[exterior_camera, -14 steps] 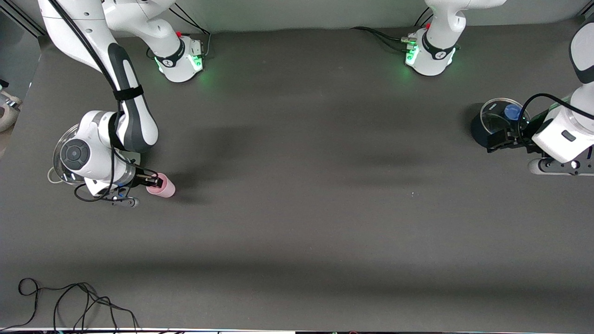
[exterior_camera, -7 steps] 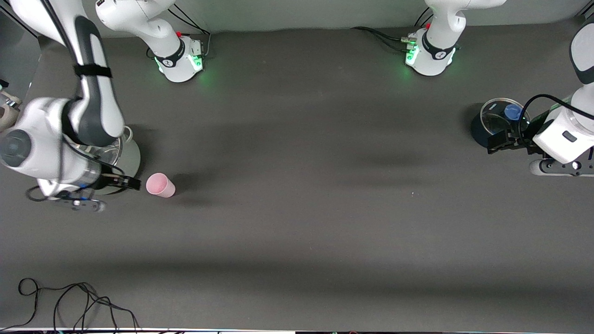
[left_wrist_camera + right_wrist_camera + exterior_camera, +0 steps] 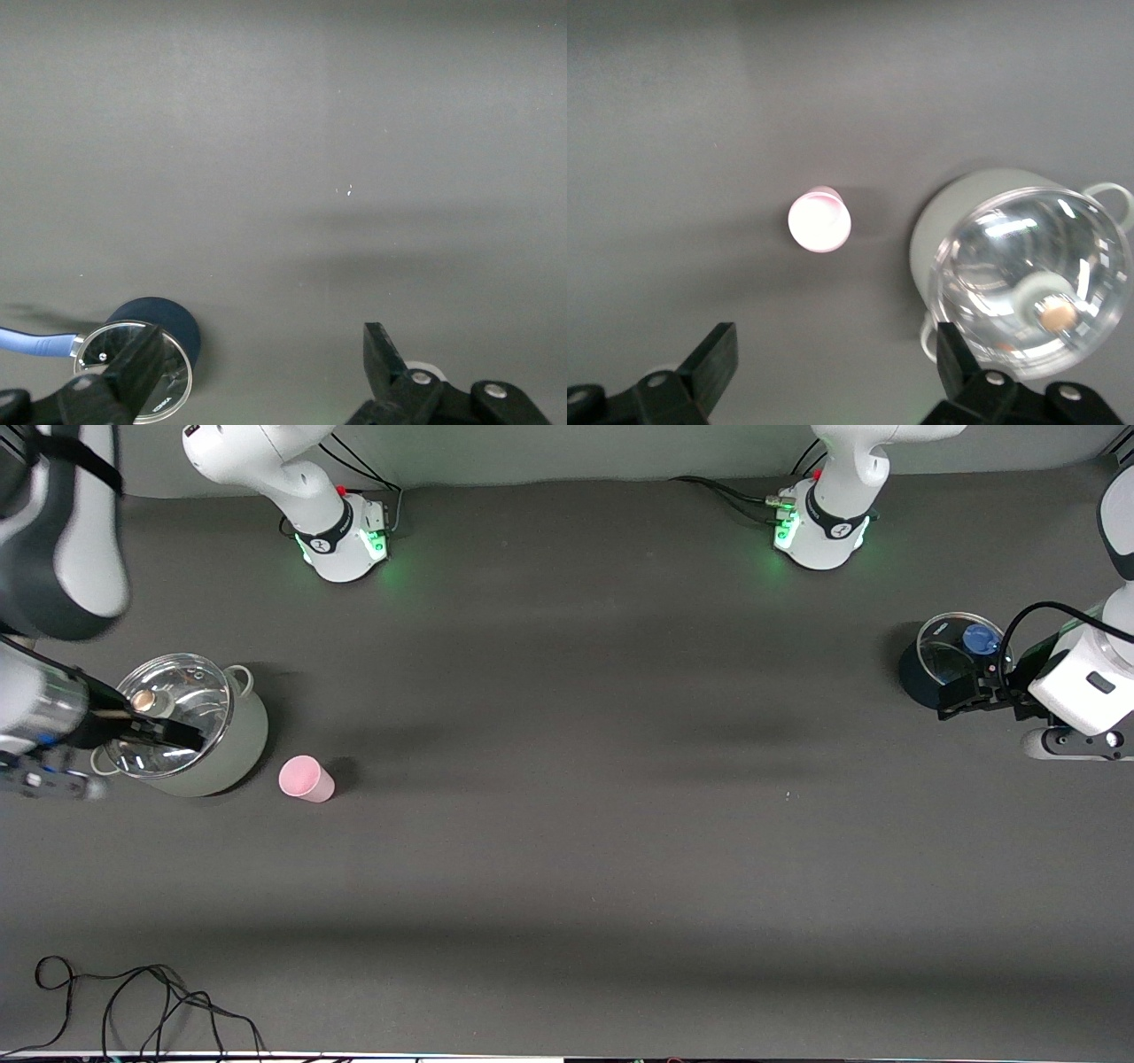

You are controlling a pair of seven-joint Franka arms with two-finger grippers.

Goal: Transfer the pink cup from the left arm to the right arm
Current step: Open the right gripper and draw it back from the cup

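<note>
The pink cup (image 3: 306, 779) stands upright on the dark table, free of both grippers, beside a pale pot. From above, the right wrist view shows its open mouth (image 3: 819, 221). My right gripper (image 3: 190, 737) hangs open high above the cup, beside that pot. Nothing sits between its fingers (image 3: 833, 354). My left gripper (image 3: 952, 695) waits open at the left arm's end of the table, next to a dark pot, with only bare table between its fingers (image 3: 263, 350).
The pale pot (image 3: 244, 748) carries a glass lid (image 3: 173, 704) and shows in the right wrist view (image 3: 948, 221). A dark pot (image 3: 912, 673) with a blue side handle and a glass lid shows in the left wrist view (image 3: 177, 319). Loose cables (image 3: 133, 1001) lie at the table's edge nearest the camera.
My right gripper let go of the pink cup, opened, and pulled up until it hung high above the cup. The cup stayed put. The left arm barely shifted.
</note>
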